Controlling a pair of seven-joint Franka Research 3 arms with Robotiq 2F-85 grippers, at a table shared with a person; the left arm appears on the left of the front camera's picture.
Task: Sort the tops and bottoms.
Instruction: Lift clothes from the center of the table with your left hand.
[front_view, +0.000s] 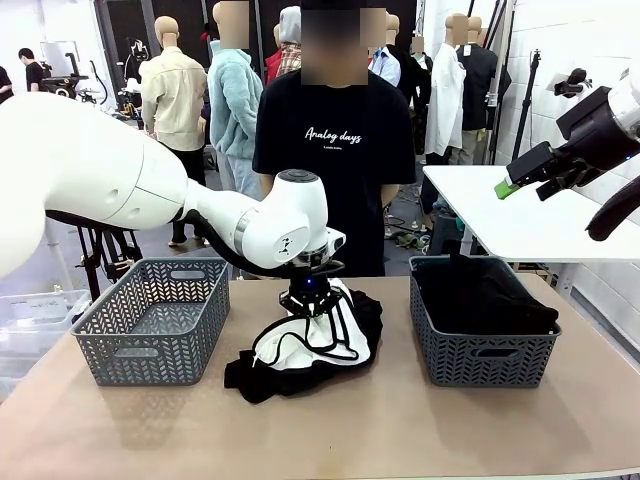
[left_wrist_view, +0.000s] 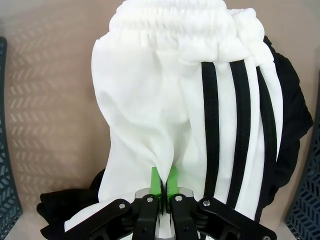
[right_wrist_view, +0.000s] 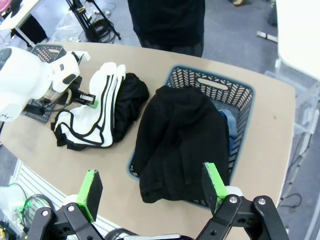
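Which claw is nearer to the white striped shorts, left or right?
Left. The left claw is shut on the white shorts; the right claw hangs open high over the right basket, well apart from them.

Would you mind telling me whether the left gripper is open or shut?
Shut: the left gripper pinches a fold of the white shorts.

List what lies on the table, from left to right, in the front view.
left grey basket → white striped shorts, pinched by the left hand → right grey basket, holding a black garment
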